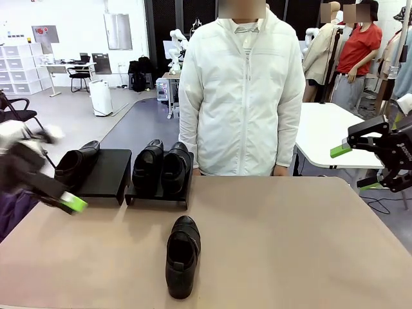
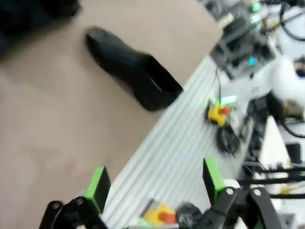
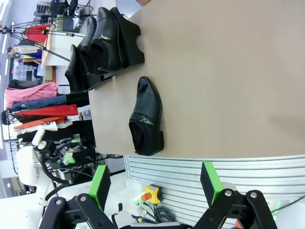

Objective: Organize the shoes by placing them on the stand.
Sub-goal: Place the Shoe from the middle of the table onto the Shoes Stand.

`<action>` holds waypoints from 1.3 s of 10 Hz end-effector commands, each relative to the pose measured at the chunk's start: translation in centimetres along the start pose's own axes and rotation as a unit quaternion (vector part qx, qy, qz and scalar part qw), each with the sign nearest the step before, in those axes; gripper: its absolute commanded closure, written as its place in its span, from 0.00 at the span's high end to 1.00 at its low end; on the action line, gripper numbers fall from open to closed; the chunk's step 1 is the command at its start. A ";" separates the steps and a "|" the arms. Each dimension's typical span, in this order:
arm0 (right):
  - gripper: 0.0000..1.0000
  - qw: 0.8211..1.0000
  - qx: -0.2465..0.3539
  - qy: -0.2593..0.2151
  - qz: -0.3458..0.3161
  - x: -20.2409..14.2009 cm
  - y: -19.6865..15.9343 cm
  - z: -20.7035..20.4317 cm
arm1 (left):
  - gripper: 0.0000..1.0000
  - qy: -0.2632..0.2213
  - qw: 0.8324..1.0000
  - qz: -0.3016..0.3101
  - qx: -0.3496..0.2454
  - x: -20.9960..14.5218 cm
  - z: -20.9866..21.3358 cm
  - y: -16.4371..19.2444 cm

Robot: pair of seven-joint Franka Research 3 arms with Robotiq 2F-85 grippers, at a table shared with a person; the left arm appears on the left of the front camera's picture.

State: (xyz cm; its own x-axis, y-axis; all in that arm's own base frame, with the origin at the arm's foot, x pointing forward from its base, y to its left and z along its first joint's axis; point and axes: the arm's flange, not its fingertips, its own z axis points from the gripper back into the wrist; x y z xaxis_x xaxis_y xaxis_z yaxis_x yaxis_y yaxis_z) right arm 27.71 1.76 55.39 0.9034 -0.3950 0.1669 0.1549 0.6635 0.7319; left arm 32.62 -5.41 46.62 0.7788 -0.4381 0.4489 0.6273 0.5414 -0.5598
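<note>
Shoes: three sat on the stands (image 1: 106,172); a fourth shoe (image 1: 182,255) lay loose on the table (image 1: 290,244).
Left gripper (image 2: 155,180): wide open, empty.
Right gripper (image 3: 155,179): wide open, empty.

No legible text, label, brand or number anywhere. Faint white lettering on the right hand (image 1: 362,168) in the front view, too small to read. Red-marked wall poster (image 1: 45,33) far back, too blurred to make out.

Table (image 1: 290,244): two stands (image 1: 106,174), loose shoe (image 1: 182,255)
</note>
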 end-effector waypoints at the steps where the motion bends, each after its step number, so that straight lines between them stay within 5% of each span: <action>1: 1.00 1.000 0.010 0.003 -0.003 0.0 0.0 0.2 | 1.00 0.115 0.992 0.048 0.017 1.9 -8.0 -4.1; 4: 1.00 1.000 0.010 0.003 -0.003 0.0 0.0 0.2 | 1.00 0.070 0.986 0.145 0.040 4.7 -15.5 -9.1; 5: 1.00 1.000 0.010 0.003 -0.003 0.0 0.0 0.2 | 1.00 0.113 0.989 0.085 0.032 2.9 -13.3 -7.9; 8: 1.00 1.000 0.010 0.003 -0.003 0.0 0.0 0.2 | 1.00 0.113 0.989 0.085 0.032 2.9 -13.3 -7.9; 13: 1.00 1.000 0.010 0.003 -0.003 0.0 0.0 0.2 | 1.00 0.073 0.971 0.198 0.115 5.0 -18.6 -8.0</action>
State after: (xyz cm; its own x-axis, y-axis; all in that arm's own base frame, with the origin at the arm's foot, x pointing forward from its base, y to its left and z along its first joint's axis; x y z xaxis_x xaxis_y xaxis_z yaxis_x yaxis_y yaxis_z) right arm 27.70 1.75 55.39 0.9034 -0.3951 0.1664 0.1552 0.6632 0.7322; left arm 30.97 -24.19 41.11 0.9452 -0.2980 0.1330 0.3231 0.7972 -0.5099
